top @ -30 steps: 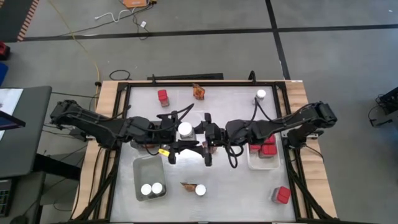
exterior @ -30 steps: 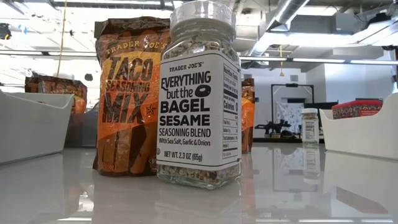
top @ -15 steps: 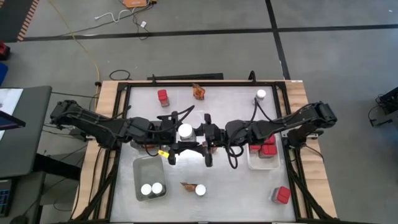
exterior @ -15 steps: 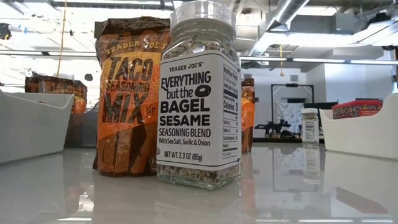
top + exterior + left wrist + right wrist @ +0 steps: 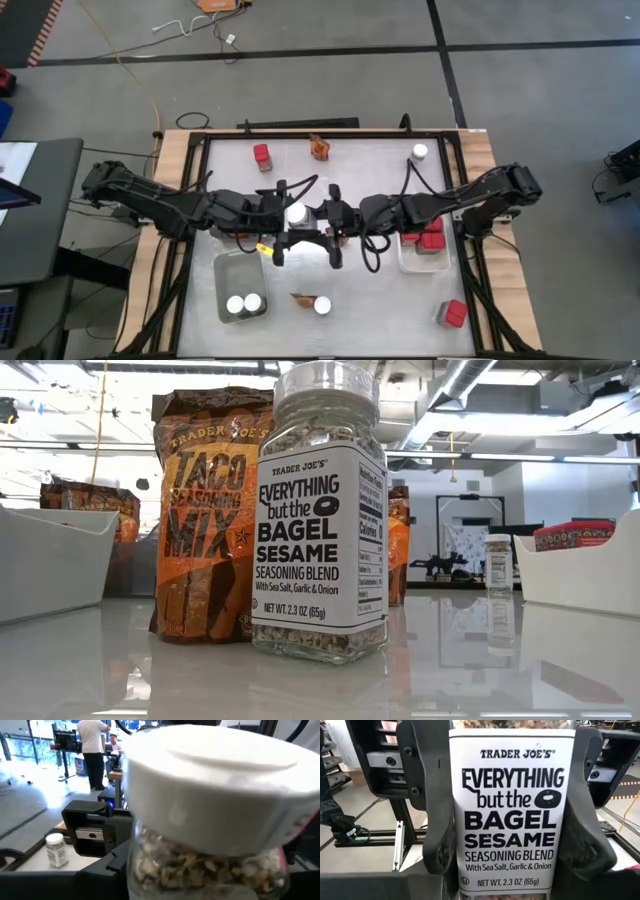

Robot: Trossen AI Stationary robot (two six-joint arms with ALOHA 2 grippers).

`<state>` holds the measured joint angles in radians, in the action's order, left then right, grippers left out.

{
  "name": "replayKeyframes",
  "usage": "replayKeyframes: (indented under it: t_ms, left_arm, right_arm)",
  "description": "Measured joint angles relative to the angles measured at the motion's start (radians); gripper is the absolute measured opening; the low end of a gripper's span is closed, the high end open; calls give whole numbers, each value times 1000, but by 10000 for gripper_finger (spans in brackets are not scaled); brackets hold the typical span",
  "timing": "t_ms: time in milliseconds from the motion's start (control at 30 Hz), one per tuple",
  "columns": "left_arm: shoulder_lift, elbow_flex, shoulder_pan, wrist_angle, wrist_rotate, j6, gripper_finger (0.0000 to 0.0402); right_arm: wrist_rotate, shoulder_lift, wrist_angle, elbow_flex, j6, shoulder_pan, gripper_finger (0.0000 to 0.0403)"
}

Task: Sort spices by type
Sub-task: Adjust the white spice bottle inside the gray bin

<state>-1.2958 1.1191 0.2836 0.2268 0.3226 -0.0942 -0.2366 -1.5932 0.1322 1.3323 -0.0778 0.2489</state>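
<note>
A round spice jar with a white lid [image 5: 296, 212] is held upright in the air over the middle of the table, between my two grippers, which meet head-on. My left gripper [image 5: 283, 218] comes from the table's left, my right gripper [image 5: 330, 220] from its right. The jar's label [image 5: 509, 815] fills the right wrist view; its lid [image 5: 215, 785] fills the left wrist view. Other spices stand on the table: a red box [image 5: 262, 154], a packet [image 5: 318, 147] and a jar [image 5: 419, 152] at the far side, and a packet [image 5: 205, 510] and a jar [image 5: 320, 510] near the front. My left gripper pinches the jar's body between its two fingers [image 5: 437, 805], one on each side of the label. The fingers come level from the table's left. The jar stands upright, lifted clear of the table. My right gripper has its fingers [image 5: 380, 887] against the jar's lower sides [image 5: 465, 887], coming level from the table's right. The jar itself hides how far back it reaches between them.
A grey tray [image 5: 222, 270] at the near left holds two jars [image 5: 243, 304]. A white tray [image 5: 405, 262] at the right holds red boxes [image 5: 430, 238]. Another red box [image 5: 455, 314] sits at the near right corner. A black frame [image 5: 300, 128] borders the table's far edge.
In the high view the held jar's lid now shows smaller. Both arms have stayed where they were.
</note>
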Motion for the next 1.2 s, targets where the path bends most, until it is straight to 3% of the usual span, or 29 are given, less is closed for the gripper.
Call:
replayKeyframes:
  t_ms: [200,367,433,633,867,1000,1200]
  left_arm:
    - [0,0,3,3,8,-15,261]
    - [0,0,2,-13,47,-154,302]
    - [1,0,8,-23,30,-208,306]
    - [44,-1,11,-81,6,-163,305]
    - [150,9,9,-90,-4,-160,305]
    - [164,153,6,-336,7,-89,305]
    - [28,560,-41,-878,45,-85,305]
  right_arm:
    - [0,9,-64,0,-27,-8,216]
    - [0,53,-127,0,-52,-17,216]
    - [3,77,-179,0,-62,-17,216]
    - [2,123,-323,0,-119,-10,216]
    - [-21,103,-324,1,-135,7,216]
    - [-25,99,-342,0,-135,13,216]
    - [-29,100,-351,0,-135,20,216]
